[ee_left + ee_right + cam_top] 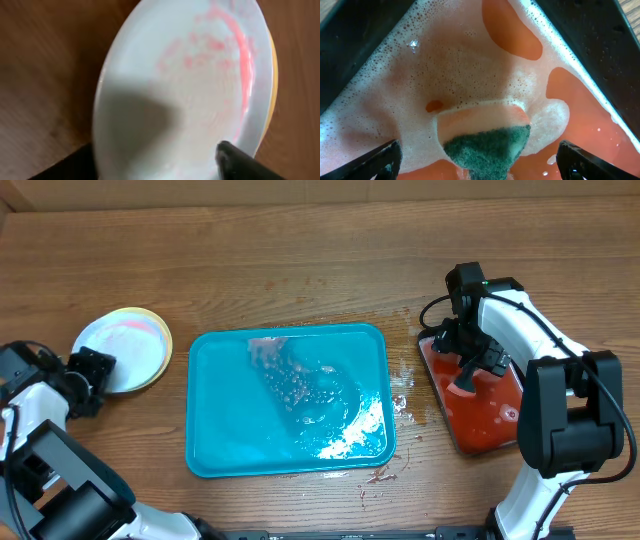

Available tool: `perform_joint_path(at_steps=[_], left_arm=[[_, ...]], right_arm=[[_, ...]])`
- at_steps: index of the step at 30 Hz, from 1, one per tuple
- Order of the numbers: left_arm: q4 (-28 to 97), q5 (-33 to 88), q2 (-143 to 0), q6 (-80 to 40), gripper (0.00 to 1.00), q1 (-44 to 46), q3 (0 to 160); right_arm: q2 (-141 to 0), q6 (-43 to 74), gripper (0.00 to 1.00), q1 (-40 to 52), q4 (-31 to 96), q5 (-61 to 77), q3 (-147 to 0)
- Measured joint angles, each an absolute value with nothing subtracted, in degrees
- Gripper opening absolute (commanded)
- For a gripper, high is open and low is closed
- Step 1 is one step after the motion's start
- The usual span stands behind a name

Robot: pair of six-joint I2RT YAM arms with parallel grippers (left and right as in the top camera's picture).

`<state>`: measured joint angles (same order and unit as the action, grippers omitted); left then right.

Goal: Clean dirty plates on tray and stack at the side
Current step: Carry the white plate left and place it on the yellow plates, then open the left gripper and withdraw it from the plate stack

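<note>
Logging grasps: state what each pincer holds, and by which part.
Nothing is held: the left pincer stands open at the rim of the top plate; the right pincer is open astride the sponge, not touching it.

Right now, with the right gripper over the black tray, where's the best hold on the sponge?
Probably across the sponge's two side edges, coming straight down. It sits partly sunk in foamy red liquid in the black tray, centred between the open right gripper's fingers, green scouring face showing. Expect it to be slippery.
</note>
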<state>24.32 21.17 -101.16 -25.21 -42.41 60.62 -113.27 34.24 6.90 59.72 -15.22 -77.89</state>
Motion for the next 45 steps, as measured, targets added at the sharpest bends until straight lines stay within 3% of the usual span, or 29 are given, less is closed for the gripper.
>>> perform_joint_path(at_steps=[13,24,30,36,41,45], left_arm=[[26.83,22.55,-101.16,-22.09,0.64,-36.36,64.05],[30.81,22.52,-98.0,-20.01,0.38,-34.41,64.14],[36.29,22.44,-86.72,-17.04,0.33,-30.09,68.05],[43.05,22.31,-70.98,-9.19,0.42,-25.82,71.37],[50.7,22.33,-58.67,-2.74,0.64,-22.31,71.53],[52.77,22.11,-50.13,-1.5,0.74,-22.09,71.53]], right_arm=[[-113.27,34.26,1.0,6.9,59.75,-15.22,-77.89],[-113.27,34.24,1.0,6.9,59.75,-15.22,-77.89],[-113.27,34.22,1.0,6.9,59.75,-15.22,-77.89],[-113.27,34.24,1.0,6.9,59.77,-15.22,-77.89],[-113.27,34.24,1.0,6.9,59.75,-15.25,-77.89],[-113.27,34.22,1.0,6.9,59.75,-15.2,-77.89]])
